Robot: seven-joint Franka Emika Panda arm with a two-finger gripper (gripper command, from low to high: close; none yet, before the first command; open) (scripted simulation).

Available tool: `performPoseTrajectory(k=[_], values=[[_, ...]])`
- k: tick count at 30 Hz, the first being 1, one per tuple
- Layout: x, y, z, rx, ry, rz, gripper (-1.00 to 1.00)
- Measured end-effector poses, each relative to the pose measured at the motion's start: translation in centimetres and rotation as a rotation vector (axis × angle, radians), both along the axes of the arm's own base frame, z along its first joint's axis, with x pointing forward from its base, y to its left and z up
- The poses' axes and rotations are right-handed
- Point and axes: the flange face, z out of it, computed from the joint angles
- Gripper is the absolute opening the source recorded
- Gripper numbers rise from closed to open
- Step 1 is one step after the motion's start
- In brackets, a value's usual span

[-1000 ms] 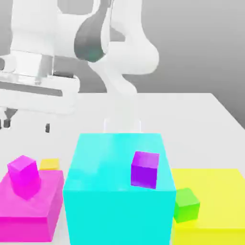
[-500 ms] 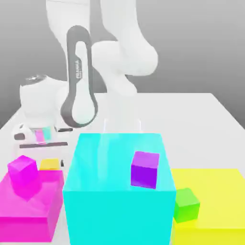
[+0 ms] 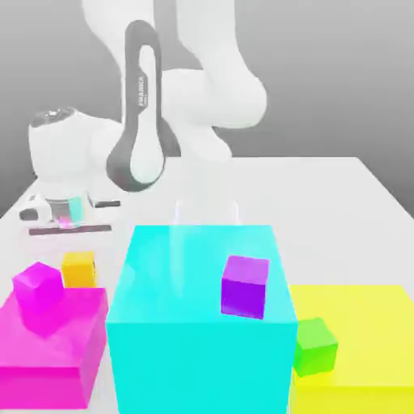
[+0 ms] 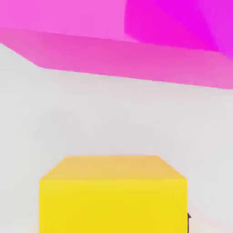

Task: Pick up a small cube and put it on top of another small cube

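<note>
The end effector hangs from the white arm's hand and is closed on the small plain yellow-orange cube, which sits directly under it, raised a little above the white table; in the hand view the cube lies right before the camera. The coming move turns on a target: the small magenta cube on the flat magenta block lies just beside and slightly below, toward the exterior view's left and nearer the camera.

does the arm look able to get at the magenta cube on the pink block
Probably yes. The magenta cube sits exposed atop the pink block with nothing above it; the small yellow-orange cube is just behind it.
</note>
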Motion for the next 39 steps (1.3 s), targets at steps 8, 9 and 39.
performPoseTrajectory(k=[8,9,39], values=[[1.9,-2.6,3.7,0.013,0.034,0.127,-1.00],[2.1,-3.0,4.2,0.015,0.038,0.144,-1.00],[25.0,24.4,21.2,-0.040,-0.186,1.312,-1.00]])
